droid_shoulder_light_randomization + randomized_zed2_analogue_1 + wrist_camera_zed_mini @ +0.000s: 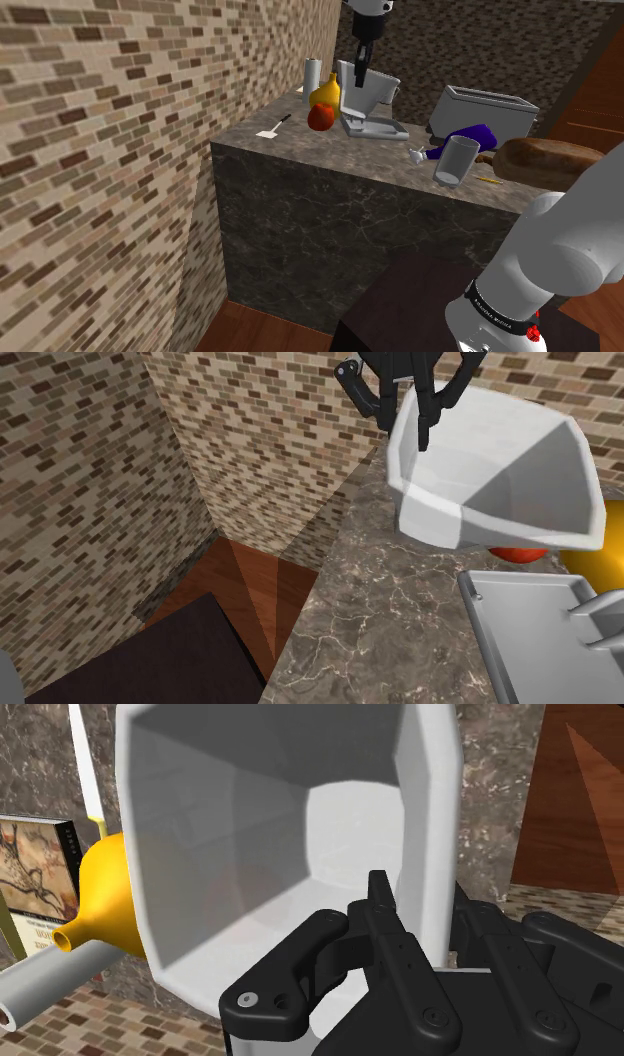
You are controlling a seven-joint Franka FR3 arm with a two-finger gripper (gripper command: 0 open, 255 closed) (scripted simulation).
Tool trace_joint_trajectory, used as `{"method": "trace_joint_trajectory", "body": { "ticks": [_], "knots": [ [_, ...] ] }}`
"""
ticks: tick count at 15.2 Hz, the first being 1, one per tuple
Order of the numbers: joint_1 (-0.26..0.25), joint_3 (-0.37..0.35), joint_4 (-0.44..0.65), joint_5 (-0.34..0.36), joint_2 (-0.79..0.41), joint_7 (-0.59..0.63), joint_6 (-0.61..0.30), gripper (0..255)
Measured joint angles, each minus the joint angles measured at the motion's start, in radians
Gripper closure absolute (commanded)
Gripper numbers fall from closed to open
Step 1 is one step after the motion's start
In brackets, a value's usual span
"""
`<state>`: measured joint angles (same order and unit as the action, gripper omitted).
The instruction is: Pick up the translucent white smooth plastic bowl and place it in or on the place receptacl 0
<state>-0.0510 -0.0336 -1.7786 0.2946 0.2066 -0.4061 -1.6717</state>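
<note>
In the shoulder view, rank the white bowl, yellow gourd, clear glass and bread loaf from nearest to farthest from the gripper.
1. white bowl, clasped in the jaws of the gripper.
2. yellow gourd, left of the bowl.
3. clear glass, counter's front edge.
4. bread loaf, far right.

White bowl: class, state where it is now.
Shoulder view, top centre: the bowl hangs by its rim in the gripper above the counter, just right of the yellow gourd and red fruit.
</note>
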Motion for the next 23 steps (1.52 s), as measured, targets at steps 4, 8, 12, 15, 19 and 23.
{"method": "trace_joint_trajectory", "body": {
  "ticks": [4,8,12,15,19,23],
  "knots": [
    [-0.001,-0.003,0.064,-0.001,-0.011,-0.011,0.052,255],
    [0.018,0.025,0.124,-0.001,-0.043,-0.064,0.066,255],
    [0.06,0.084,0.208,-0.007,-0.088,-0.17,0.074,255],
    [0.087,0.119,0.282,-0.017,-0.141,-0.235,0.077,255],
    [0.135,0.172,0.407,-0.044,-0.228,-0.34,0.089,255],
    [0.163,0.198,0.443,-0.06,-0.266,-0.391,0.076,255]
  ]
}}
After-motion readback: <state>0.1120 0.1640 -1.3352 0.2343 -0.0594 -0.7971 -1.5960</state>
